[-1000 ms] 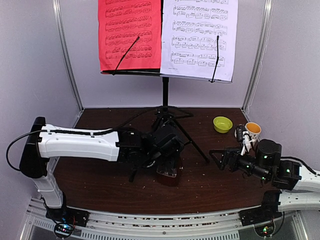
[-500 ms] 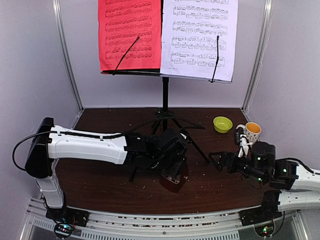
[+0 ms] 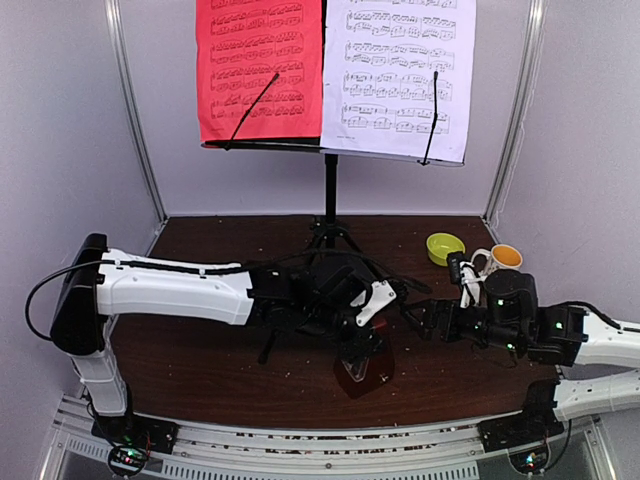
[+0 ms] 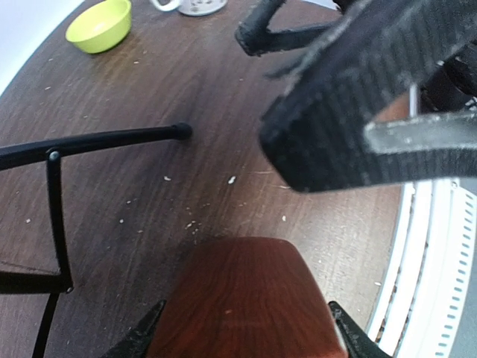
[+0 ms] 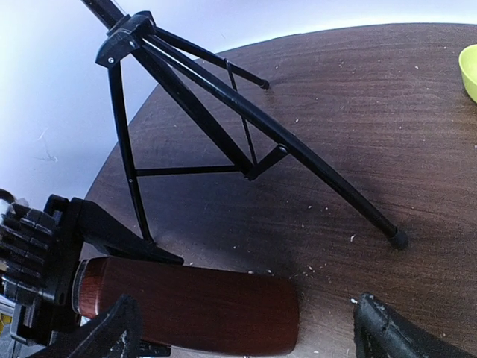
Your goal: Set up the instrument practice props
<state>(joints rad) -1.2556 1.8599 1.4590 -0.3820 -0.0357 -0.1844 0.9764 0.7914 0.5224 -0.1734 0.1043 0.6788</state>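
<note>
1. The metronome [image 5: 194, 304] is in front of the music stand [image 3: 329, 190], toward the near table edge. It is tipped onto its side. The left gripper [image 4: 246, 339] is clamped on one end of it.
2. The right gripper [image 3: 420, 320] is spread wide and empty. It sits in front and to the right of the stand, just beside the metronome's free end and pointing at it.
3. In the right wrist view the metronome's long axis runs from finger to finger. Closing there would squeeze it lengthwise, so a wrist turn looks needed before any handover.
4. The stand's front-right leg [image 5: 328, 179] ends close behind the metronome and limits approach from behind.
5. The green bowl [image 3: 445, 248] and mug [image 3: 497, 260] are right of the stand, out of the way.
6. The red sheet [image 3: 260, 70] and white sheet [image 3: 398, 75] rest on the stand's desk.
</note>
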